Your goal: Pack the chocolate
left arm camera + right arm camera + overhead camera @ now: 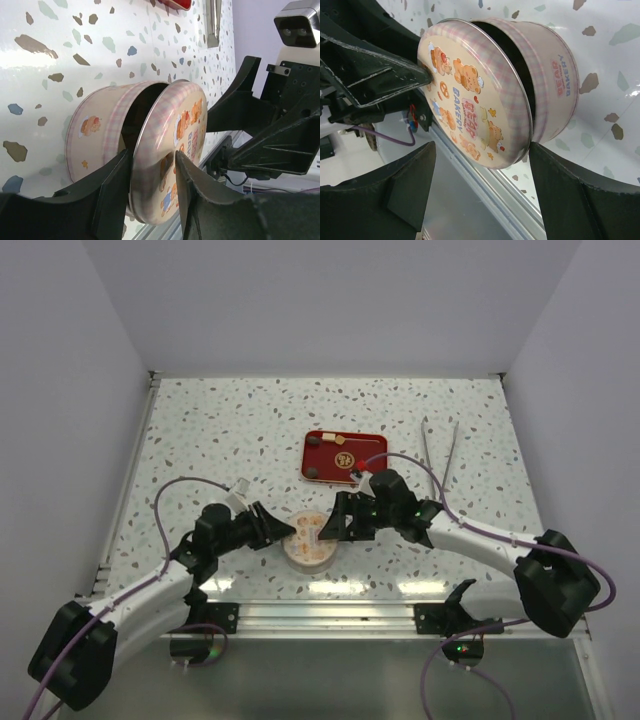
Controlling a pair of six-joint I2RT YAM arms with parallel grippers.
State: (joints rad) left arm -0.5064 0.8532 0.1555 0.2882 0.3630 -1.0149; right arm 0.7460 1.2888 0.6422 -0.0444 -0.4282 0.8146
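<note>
A round pink bear-print tin (306, 552) (95, 132) (555, 85) stands on the table near the front edge. Its lid (172, 145) (470, 95) leans tilted against the tin's mouth and hides most of the inside. My left gripper (283, 530) (152, 155) straddles the lid's rim, one finger on each face, partly open. My right gripper (326, 530) (482, 145) is open wide from the other side, with only the lid's edge between its fingers. A few chocolate pieces (316, 441) lie on the red tray (330, 462) behind.
Metal tongs (440, 452) (214, 20) lie at the back right of the speckled table. The aluminium rail (330, 612) of the near edge runs just in front of the tin. White walls close in the left, back and right sides.
</note>
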